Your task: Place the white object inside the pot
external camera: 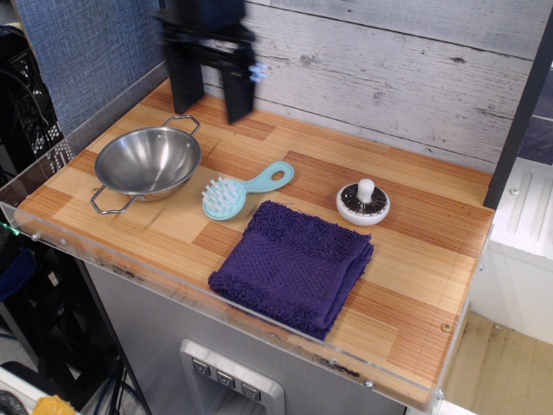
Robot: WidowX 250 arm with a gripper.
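Note:
The white object [363, 203], a small round disc with a dark slotted top and a white knob, sits on the wooden table at the right of middle. The pot [148, 162], a shiny steel bowl with two wire loop handles, stands at the left and holds nothing. My gripper [212, 110] hangs above the table's back edge, just right of the pot's far handle. Its two dark fingers point down, apart and empty. It is blurred by motion and far left of the white object.
A light-blue brush [242, 191] with white bristles lies between the pot and the disc. A folded purple towel [294, 264] lies at the front middle. A clear acrylic lip [216, 303] rims the table. A plank wall [389, 69] stands behind.

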